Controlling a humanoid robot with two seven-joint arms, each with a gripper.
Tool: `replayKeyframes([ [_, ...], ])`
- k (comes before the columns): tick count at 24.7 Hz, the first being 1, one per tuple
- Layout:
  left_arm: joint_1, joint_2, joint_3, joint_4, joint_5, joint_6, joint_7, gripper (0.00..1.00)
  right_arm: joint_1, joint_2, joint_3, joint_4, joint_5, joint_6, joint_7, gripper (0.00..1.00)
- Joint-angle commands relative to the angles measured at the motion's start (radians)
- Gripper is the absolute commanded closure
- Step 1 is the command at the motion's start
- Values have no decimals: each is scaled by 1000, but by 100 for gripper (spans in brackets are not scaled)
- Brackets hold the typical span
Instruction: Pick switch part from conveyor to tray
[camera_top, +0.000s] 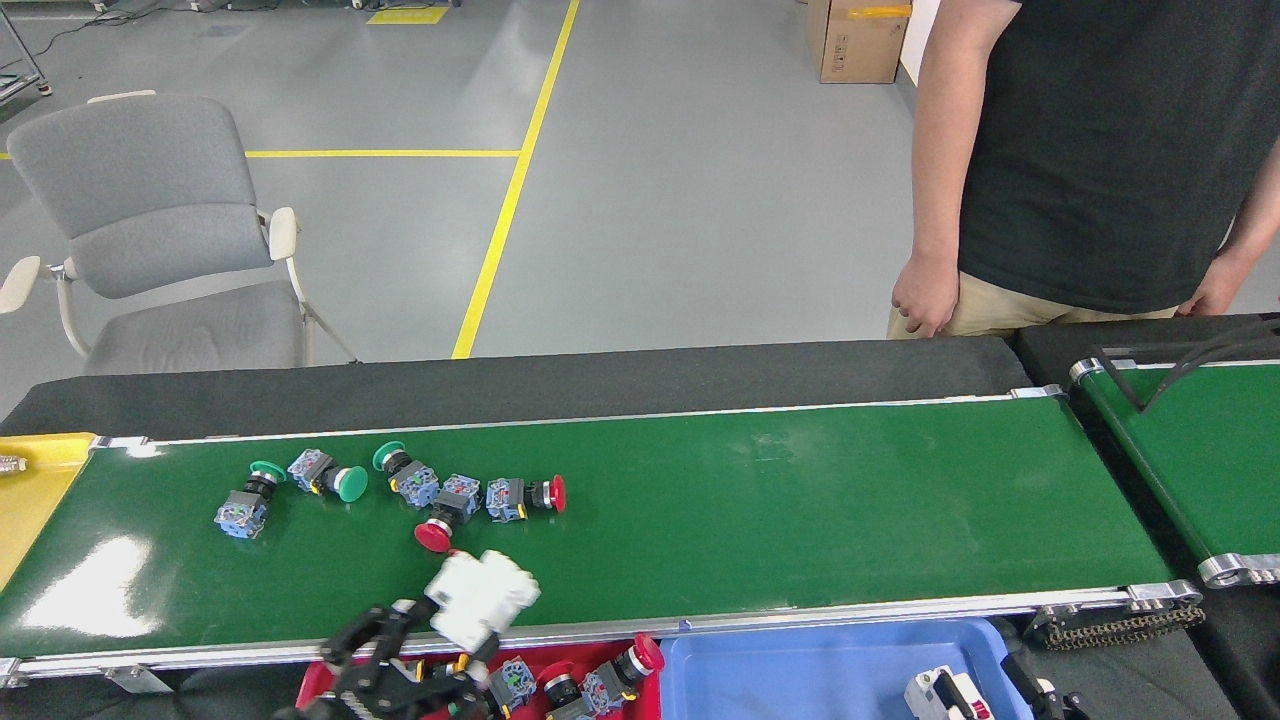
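on the conveyor (760, 500), switch parts (440, 490) show no readable writing.

Factory floor, conveyor (700, 500), yellow floor lines (500, 230), parts trays (820, 665)

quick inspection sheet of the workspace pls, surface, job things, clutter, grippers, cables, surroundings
surface: conveyor, long green belt, right half bare.
job's things: five switch parts on the belt's left part, three with green caps, two with red; red tray at the near edge holds more switch parts.
clutter: blue tray right of the red one; yellow tray at the left end; narrower second belt at right.
grippers: left gripper over the belt's near edge above the red tray, jaw state unclear; right gripper low over the blue tray, mostly cut off.
cables: black ones over the second belt at right, a thin one on the floor at top left.
surroundings: person standing behind the belt; grey chair; cardboard box.
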Motion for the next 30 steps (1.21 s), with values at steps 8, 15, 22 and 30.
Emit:
replayKeyframes([
  [8, 36, -210, -178, -19, -270, 90, -35, 3, -26, 70, 79, -16, 125, 176, 31, 0],
  [15, 74, -210, -241, -19, -264, 160, -30, 0, -26, 10, 78, -16, 123, 163, 29, 0],
  [22, 59, -191, 132, -17, -184, 294, -23, 0, -26, -1, 90, -16, 120, 131, 31, 0],
  [30, 26, -101, 768, 133, -88, -2, -23, 0, -46, -10, 119, -16, 120, 25, 31, 0],
])
